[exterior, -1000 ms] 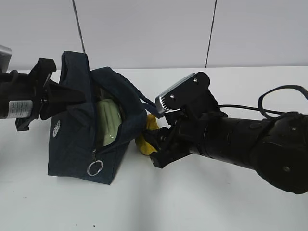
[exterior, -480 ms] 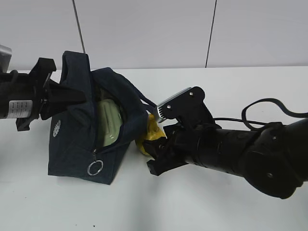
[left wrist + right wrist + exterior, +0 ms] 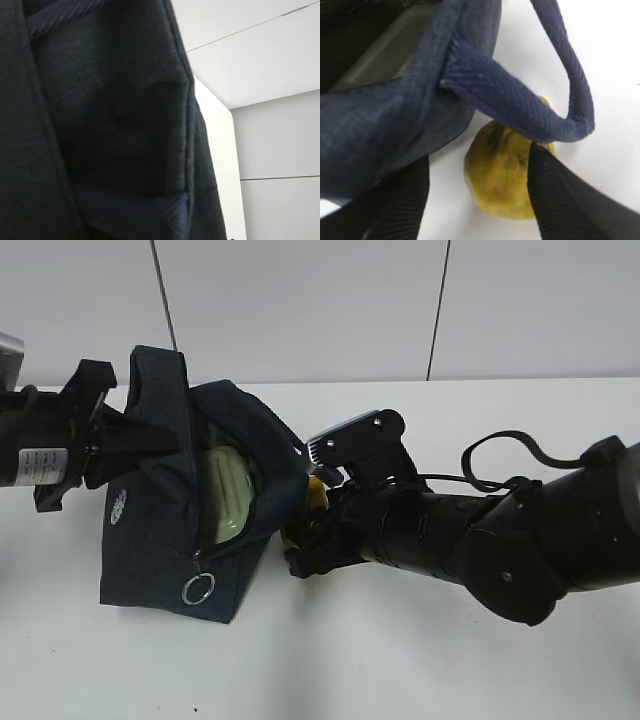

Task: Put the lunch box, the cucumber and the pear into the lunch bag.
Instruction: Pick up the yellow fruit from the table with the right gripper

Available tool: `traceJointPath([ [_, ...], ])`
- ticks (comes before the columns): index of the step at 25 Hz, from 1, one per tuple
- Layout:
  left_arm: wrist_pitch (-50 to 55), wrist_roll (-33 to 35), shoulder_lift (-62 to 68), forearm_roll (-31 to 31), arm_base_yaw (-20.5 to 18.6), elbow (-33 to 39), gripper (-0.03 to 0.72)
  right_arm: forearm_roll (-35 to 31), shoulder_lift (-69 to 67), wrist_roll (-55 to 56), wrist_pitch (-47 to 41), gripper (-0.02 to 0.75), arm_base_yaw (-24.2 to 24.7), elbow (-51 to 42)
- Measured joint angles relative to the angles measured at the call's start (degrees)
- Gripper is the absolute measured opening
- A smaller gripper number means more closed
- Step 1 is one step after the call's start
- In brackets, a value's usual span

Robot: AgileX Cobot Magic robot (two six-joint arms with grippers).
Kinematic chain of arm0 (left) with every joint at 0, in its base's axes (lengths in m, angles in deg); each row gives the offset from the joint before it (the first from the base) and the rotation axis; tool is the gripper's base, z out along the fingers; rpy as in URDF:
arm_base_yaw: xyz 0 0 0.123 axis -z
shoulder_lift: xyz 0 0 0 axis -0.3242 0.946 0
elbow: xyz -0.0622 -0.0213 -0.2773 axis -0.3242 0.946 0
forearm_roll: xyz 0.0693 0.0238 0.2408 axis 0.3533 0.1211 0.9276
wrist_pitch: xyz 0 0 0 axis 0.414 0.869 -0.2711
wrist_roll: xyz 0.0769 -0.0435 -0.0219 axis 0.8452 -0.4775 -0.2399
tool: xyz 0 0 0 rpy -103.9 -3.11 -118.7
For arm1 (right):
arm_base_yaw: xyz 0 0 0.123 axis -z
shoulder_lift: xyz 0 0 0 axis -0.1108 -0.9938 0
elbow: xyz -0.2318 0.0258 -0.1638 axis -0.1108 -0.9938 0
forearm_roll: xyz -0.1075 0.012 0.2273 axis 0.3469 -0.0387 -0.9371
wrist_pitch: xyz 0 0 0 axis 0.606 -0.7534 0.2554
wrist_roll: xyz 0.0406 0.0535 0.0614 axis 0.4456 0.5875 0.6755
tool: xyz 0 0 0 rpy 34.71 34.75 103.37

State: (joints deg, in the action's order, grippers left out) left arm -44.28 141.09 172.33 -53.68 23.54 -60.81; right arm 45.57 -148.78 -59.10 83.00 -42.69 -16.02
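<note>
Right gripper point(image 3: 475, 200), nearest, has its fingers spread wide either side of the pear point(image 3: 502, 172), which lies on the table point(image 3: 420, 660) just beside the lunch bag point(image 3: 160, 540), not yet clamped. Beyond it the lunch box point(image 3: 225, 495) already sits inside the open bag. Farthest, the left gripper point(image 3: 105, 445) seems to pinch the bag's fabric. No cucumber shows; it cannot be told if it is packed

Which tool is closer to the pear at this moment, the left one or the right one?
The right. The right tool straddles the pear on the table beside the bag; whether it touches is unclear. The left tool is at the bag's far side, its tips hidden.
</note>
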Motion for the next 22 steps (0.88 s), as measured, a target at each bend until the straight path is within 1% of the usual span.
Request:
traceJointPath([
  [2, 0.1, 0.0, 0.0, 0.0, 0.0, 0.0, -0.019, -0.6, 0.0, 0.0, -0.1, 0.477, 0.0, 0.1],
  [8, 0.1, 0.7, 0.0, 0.0, 0.0, 0.0, -0.019, -5.7, 0.0, -2.3, -0.1, 0.477, -0.1, 0.6],
  [18, 0.3, 0.8, 0.0, 0.0, 0.0, 0.0, -0.019, -6.8, -3.2, -3.7, -1.5, 0.476, -0.1, 4.2],
  [22, 0.6, 0.9, 0.0, 0.0, 0.0, 0.0, -0.019, -9.5, -3.9, -5.4, -1.6, 0.468, -0.1, 4.3],
])
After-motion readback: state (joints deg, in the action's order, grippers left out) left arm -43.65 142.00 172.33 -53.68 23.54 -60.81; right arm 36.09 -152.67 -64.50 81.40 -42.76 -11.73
